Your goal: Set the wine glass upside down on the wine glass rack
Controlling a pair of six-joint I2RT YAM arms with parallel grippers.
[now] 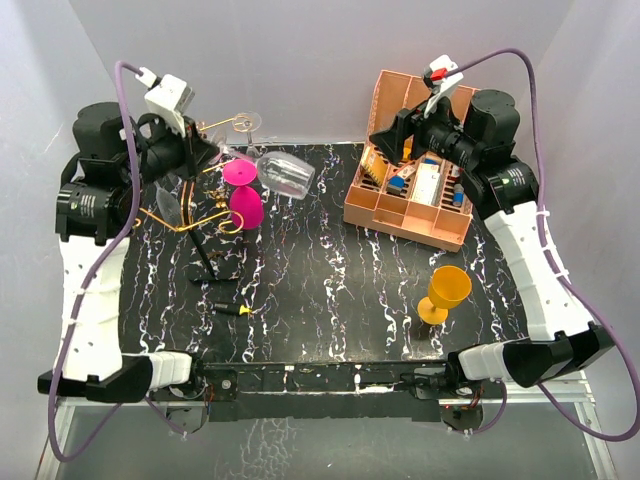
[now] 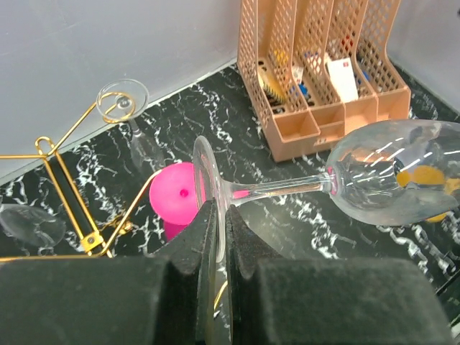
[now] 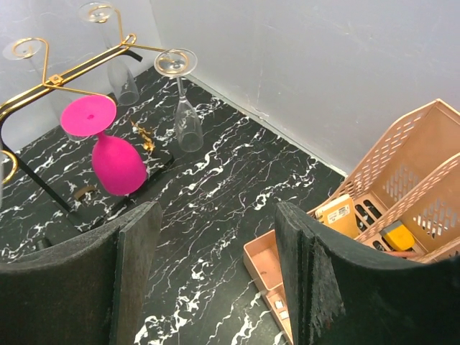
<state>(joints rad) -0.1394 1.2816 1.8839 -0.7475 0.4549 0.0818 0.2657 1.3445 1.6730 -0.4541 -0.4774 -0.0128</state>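
Clear wine glass (image 2: pixel 388 180) pinched at its foot by left gripper (image 2: pixel 215 215) jaws, horizontal near wine glass rack (image 3: pixel 54 81); inverting and hanging not yet done. Right gripper (image 3: pixel 219 223) jaws wide, empty.

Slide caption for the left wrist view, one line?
Left tool grips the clear wine glass by its foot, bowl sideways, beside the gold wire rack where a pink glass hangs.
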